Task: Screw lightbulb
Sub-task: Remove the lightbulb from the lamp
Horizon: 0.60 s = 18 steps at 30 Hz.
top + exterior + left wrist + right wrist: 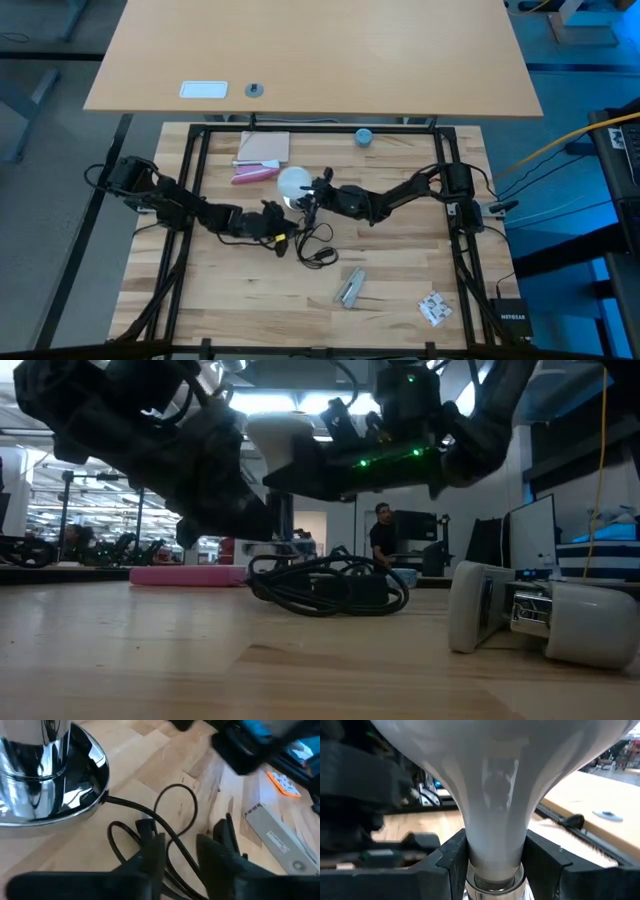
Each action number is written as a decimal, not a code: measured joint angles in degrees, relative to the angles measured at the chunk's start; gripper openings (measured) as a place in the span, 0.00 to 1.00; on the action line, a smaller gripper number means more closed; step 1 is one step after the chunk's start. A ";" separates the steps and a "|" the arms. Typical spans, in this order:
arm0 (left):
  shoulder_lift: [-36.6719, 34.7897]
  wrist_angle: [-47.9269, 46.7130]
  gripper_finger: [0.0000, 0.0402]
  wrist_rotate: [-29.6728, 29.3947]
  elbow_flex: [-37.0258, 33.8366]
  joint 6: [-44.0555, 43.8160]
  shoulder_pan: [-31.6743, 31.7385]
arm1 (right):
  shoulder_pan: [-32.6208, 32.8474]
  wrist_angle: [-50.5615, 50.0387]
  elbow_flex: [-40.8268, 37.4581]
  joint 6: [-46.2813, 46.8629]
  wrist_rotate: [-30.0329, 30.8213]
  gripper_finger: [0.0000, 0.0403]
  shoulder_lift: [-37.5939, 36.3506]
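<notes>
The frosted-white lightbulb [292, 181] stands globe up over the silvery socket [45, 770], whose round chrome base rests on the wooden table. The socket's thin black cord [172, 812] lies in loose loops on the table. My right gripper [312, 190] reaches in from the table's right and is shut on the bulb. My left gripper [277, 222] comes in from the left and is low beside the socket. Its fingers [150, 857] stand a little apart over the cord, and I cannot tell whether they touch it. My right gripper pinches the bulb's narrow neck [495, 832] between its two fingers [452, 857], just above the metal base [494, 882]. The fingers come in about level from the table's right. The bulb stands upright, its globe above the fingers.
A pink object [254, 174] and a tan pad [262, 148] lie just beyond the bulb. A small blue-grey cap [363, 136] sits at the far edge. A silvery part [349, 288] and a small packet [434, 308] lie nearer. Black frame rails [195, 180] run along both sides.
</notes>
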 joint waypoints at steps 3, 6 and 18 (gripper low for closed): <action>0.00 -0.05 0.34 -0.02 0.00 -2.82 0.75 | 0.00 -0.41 1.70 -2.13 -0.04 0.40 0.00; 0.00 0.03 0.41 -0.04 0.00 -8.10 1.58 | 0.00 -0.41 3.06 -3.06 -0.04 0.40 0.00; 0.00 0.01 0.45 -4.46 0.00 -14.81 2.79 | 0.00 -0.33 4.43 -2.88 0.33 0.40 0.04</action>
